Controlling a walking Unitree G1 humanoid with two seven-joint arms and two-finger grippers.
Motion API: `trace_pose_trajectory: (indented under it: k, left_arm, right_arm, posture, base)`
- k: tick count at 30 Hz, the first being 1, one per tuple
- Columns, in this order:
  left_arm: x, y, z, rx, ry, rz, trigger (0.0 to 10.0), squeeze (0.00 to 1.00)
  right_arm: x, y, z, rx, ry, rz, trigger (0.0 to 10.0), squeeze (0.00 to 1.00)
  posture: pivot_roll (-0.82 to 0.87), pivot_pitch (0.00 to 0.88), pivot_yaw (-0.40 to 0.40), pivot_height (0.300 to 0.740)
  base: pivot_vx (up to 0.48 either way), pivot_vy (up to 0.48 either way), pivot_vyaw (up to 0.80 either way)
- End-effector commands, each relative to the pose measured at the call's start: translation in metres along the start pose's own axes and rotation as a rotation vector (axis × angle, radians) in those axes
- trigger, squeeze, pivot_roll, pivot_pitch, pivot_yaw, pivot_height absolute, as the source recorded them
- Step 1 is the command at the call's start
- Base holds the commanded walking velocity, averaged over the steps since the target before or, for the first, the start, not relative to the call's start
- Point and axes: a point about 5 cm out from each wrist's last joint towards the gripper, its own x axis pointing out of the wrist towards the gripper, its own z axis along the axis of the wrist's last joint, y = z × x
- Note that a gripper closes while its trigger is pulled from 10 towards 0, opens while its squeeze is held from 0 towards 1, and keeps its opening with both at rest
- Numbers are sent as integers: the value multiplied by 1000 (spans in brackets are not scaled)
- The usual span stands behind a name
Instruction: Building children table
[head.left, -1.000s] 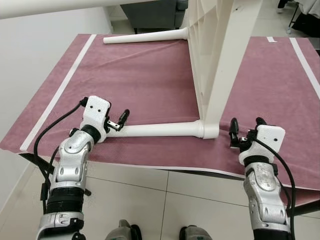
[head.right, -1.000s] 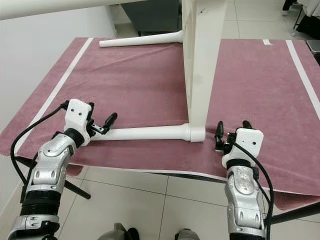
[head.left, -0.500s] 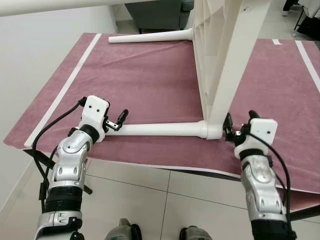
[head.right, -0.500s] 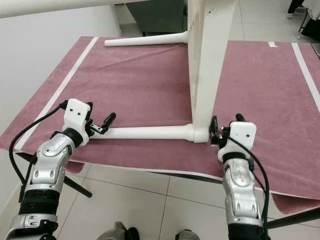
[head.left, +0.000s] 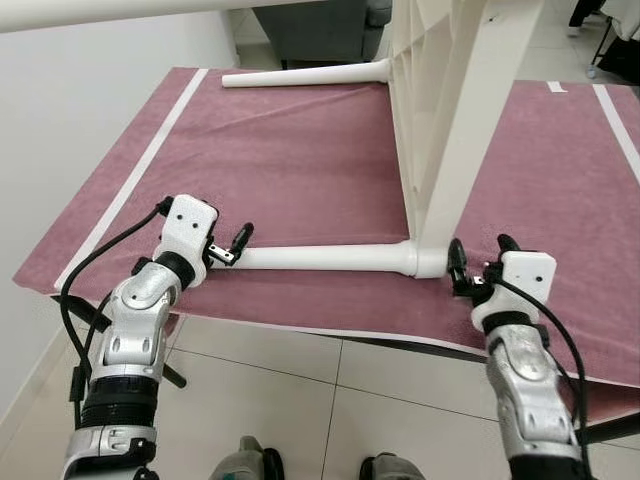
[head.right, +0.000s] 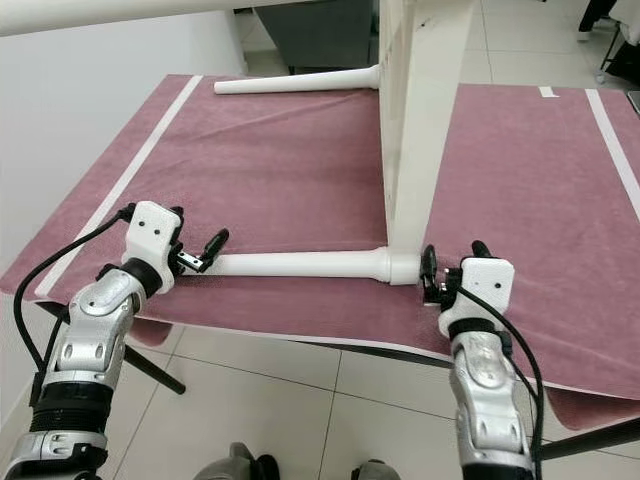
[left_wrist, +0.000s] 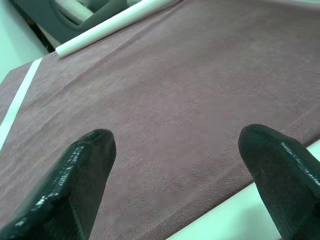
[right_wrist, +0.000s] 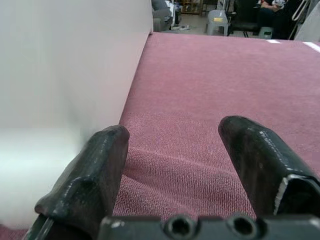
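A white children's table lies on its side on the maroon cloth (head.left: 300, 160), its top (head.left: 450, 110) standing on edge. One white leg (head.left: 330, 258) runs along the cloth near the front edge, and a second leg (head.left: 300, 75) lies at the back. My left gripper (head.left: 235, 245) is open at the near leg's free end, whose white edge shows low between the fingers (left_wrist: 85, 170) in the left wrist view. My right gripper (head.left: 478, 258) is open just right of the corner where that leg meets the top, its left finger (right_wrist: 95, 175) against the white surface (right_wrist: 55, 100).
The cloth's front edge (head.left: 330, 335) runs just under both wrists, with tiled floor (head.left: 330, 400) below. A white bar (head.left: 120, 10) crosses the upper left. White stripes (head.left: 130, 185) border the cloth on both sides. Dark furniture (head.left: 310, 25) stands behind.
My right gripper has moved left, up against the table's near corner. The left gripper stays at the leg's end. The camera has shifted slightly.
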Motion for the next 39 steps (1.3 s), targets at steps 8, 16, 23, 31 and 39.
trace_pose_trajectory:
  k: [8, 16, 23, 31, 39]
  left_arm:
    - [-6, -21, 22, 191, -82, -122, 10000, 0]
    - [-5, -30, 30, 285, -129, -162, 10000, 0]
    - [-5, -30, 27, 262, -113, -129, 10000, 0]
    - [-3, -16, 3, 39, 1, 40, 10000, 0]
    - [0, -13, -3, 4, 30, 73, 10000, 0]
  right_arm:
    - [-53, 40, 19, 88, 82, 573, 10000, 0]
    - [-59, 50, 25, 135, 84, 672, 10000, 0]
    - [-42, 26, 17, 164, 91, 416, 10000, 0]
    - [-44, -17, -6, 147, 194, 70, 10000, 0]
    - [-42, -8, -16, 109, 232, 16, 10000, 0]
  posture:
    - [-87, 106, 110, 740]
    - [-89, 100, 108, 740]
    - [-87, 99, 106, 740]
    - [-100, 101, 111, 740]
    - [-109, 103, 111, 740]
  base:
    - [0, 0, 0]
    - [0, 0, 0]
    - [0, 0, 0]
    - [0, 0, 0]
    - [0, 37, 0]
